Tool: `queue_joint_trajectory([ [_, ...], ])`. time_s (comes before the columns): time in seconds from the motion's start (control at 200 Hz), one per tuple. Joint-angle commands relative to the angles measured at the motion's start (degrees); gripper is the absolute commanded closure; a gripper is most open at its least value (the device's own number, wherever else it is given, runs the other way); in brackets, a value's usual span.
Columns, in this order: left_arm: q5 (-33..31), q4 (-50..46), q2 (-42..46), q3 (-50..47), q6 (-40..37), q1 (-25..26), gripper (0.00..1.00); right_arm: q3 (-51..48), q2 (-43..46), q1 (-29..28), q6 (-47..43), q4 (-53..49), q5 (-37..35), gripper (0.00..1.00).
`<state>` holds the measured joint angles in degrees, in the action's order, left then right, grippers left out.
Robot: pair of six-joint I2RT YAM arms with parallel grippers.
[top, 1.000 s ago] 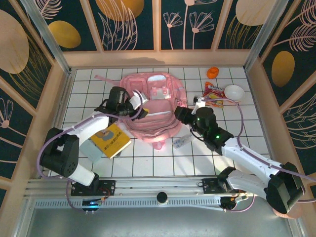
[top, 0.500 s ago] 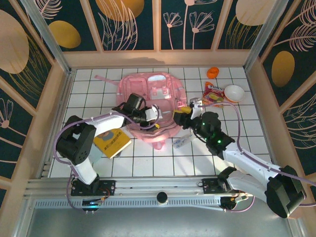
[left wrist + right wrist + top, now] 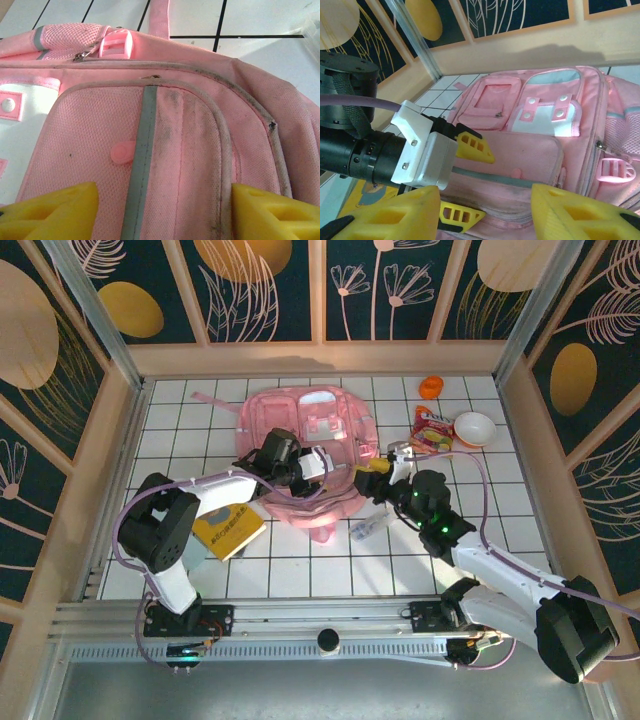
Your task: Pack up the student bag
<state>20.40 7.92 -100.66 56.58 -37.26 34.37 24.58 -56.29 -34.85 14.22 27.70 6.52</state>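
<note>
One pink student bag [image 3: 318, 420] lies on worktop [image 3: 180, 420].
L claw [image 3: 165, 200] open over front pocket [image 3: 175, 140]; R claw [image 3: 486, 195] open, just beside bag.

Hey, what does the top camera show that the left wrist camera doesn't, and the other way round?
Top camera: a yellow book, a white bowl and a colourful packet. Left wrist: grime on the front pocket, its grey stripe and a pink buckle. Both: the student bag.
</note>
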Motion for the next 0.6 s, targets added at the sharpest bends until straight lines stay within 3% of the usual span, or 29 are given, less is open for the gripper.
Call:
queue_joint_trajectory([
  [0.0, -0.3, 1.1, -1.2, -0.5, -1.2, 0.1, 0.32, -0.2, 1.3, 0.4, 0.3, 1.9, 0.8, 0.48],
  [0.12, -1.1, 1.0, -2.5, -0.5, -2.5, 0.2, 0.34, -0.4, 1.8, 0.6, 0.5, 1.3, 0.2, 0.47],
  [0.205, -0.5, -0.2, -3.5, 0.1, -3.6, 0.2, 0.44, -0.1, 1.7, 0.6, 0.5, -0.5, -2.0, 0.47],
  [0.305, 2.5, 1.0, -2.3, -1.2, -4.4, 0.2, 0.67, 1.4, 1.5, 1.9, 0.0, -4.8, -3.6, 0.47],
  [0.41, 6.9, 2.0, 1.4, -2.8, -3.0, -0.2, 1.0, 2.4, 1.6, 4.0, -2.1, -7.5, -1.4, 0.47],
  [0.596, 20.7, -3.8, 7.8, 1.9, -1.1, -5.1, 1.0, 6.2, 0.3, 13.4, -14.2, -13.4, 9.0, 0.46],
])
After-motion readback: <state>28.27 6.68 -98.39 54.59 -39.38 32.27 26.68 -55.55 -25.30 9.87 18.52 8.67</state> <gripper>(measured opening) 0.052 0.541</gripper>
